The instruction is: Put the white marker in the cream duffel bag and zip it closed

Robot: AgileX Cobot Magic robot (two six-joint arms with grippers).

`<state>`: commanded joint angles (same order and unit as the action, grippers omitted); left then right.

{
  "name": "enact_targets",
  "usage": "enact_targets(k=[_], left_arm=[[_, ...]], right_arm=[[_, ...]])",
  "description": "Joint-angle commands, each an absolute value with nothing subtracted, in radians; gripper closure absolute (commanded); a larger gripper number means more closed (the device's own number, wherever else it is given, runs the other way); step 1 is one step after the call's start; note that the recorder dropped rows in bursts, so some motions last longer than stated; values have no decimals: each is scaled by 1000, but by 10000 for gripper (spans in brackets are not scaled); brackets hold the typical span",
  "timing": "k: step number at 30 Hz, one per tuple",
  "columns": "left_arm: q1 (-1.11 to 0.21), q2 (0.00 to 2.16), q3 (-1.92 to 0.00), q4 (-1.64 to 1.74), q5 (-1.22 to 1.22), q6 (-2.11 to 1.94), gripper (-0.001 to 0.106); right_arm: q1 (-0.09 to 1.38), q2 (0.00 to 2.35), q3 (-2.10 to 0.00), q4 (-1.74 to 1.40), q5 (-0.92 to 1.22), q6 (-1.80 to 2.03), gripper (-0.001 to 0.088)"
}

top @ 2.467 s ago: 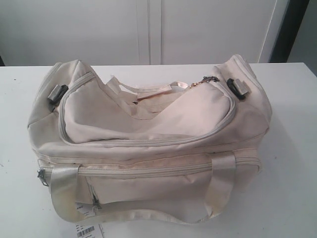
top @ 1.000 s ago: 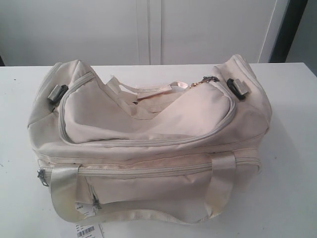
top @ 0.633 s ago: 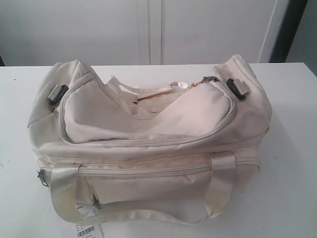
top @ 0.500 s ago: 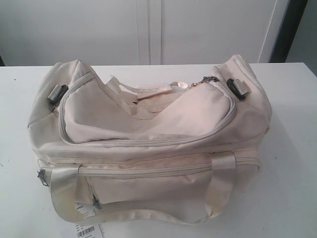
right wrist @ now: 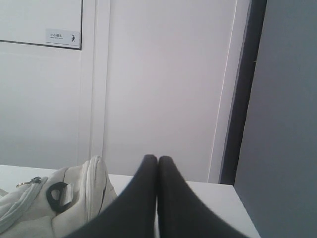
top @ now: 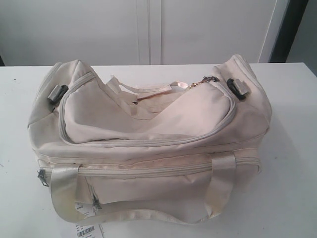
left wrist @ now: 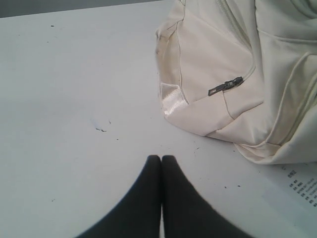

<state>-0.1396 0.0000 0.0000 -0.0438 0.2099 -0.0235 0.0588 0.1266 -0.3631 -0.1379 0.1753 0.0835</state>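
Shows the cream duffel bag (top: 148, 144) lying across the middle of the table (top: 292, 163), gold zip pull (top: 198, 83) at its far right. Places the left gripper (left wrist: 161, 158) over bare table off the bag's left end, jaws clenched, empty. Places the right gripper (right wrist: 157, 158) beside the right end, jaws likewise pressed together on nothing.

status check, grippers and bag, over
Left gripper shut, empty. Right gripper shut, empty. Large soft cream fabric duffel bag on white table; white marker unseen.

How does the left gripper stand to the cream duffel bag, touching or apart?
Apart. The left wrist view shows bare table between the shut left gripper and the cream duffel bag at its nearest corner.
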Motion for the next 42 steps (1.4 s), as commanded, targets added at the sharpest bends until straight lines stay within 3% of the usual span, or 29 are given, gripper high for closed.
enact_targets(k=[19,26,42], left_arm=[[-140,0,0,-44,210,-23,1053],[-140,0,0,-44,210,-23,1053],[-140,0,0,-44,210,-23,1053]], right_arm=[[59,127,-361,-129,183,84,868],[59,118,-355,-78,330,0,868],[59,0,-33,-41,294,0,868]])
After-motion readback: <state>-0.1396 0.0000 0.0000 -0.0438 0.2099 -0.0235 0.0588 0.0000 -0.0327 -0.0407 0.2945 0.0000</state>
